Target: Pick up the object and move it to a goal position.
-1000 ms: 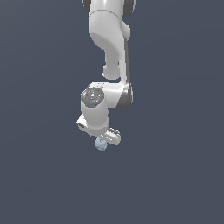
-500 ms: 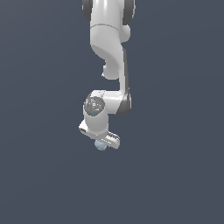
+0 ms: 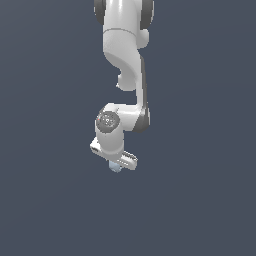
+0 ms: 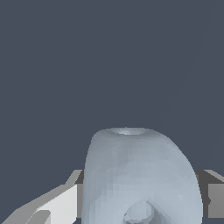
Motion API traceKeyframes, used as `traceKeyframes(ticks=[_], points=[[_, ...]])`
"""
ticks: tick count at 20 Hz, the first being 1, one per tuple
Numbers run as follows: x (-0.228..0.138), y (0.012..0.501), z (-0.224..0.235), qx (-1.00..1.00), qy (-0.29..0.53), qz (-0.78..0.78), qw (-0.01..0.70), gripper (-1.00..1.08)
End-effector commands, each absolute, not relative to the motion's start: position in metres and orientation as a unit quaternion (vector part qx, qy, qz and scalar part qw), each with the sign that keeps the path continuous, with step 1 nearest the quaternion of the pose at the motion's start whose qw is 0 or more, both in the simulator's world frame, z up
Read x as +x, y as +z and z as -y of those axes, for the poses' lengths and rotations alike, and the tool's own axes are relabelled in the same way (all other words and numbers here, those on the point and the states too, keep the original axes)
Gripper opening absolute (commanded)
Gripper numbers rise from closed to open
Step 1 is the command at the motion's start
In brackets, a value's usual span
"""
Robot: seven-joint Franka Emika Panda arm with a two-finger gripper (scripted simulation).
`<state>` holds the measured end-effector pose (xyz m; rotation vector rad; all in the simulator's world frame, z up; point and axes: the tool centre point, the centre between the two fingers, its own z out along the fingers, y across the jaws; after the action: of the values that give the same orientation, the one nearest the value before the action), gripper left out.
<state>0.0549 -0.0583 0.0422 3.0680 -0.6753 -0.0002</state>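
Hand: the white hand (image 3: 118,163) hangs at the low end of the arm, pointing down, its fingers clamped on the object.
Fingers: in the wrist view a pale finger (image 4: 52,205) shows on one side of the object and a grey one (image 4: 212,194) on the other, both pressed against its flanks.
Object: the pale blue-grey lumpy ball (image 3: 116,167) sits between the fingertips, only its lower part peeking out beneath the hand in the exterior view.
Object close up: in the wrist view the object (image 4: 140,175) fills the lower middle of the picture, rounded, faceted, with a shallow dimple on top and a round hollow low on its near face.
Arm: the white arm (image 3: 125,55) comes down from the top edge of the exterior view, bends at a dark-capped joint (image 3: 107,120) and ends in the hand.
Surroundings: plain dark blue-grey all around; no bench edge or corner can be made out, so whether the object is above a surface or resting on one cannot be told.
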Motion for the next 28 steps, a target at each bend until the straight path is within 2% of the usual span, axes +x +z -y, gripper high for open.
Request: traceKeyframes(ticks=[1, 10, 23, 28], points=[[0.055, 0.042, 0.058, 0.977, 0.0, 0.215, 0.0, -1.0], [0.061, 0.043, 0.037, 0.977, 0.0, 0.215, 0.0, -1.0], [0.095, 0.045, -0.073, 0.977, 0.0, 0.215, 0.0, -1.0], [0.104, 0.046, -0.1, 0.977, 0.0, 0.215, 0.0, -1.0]])
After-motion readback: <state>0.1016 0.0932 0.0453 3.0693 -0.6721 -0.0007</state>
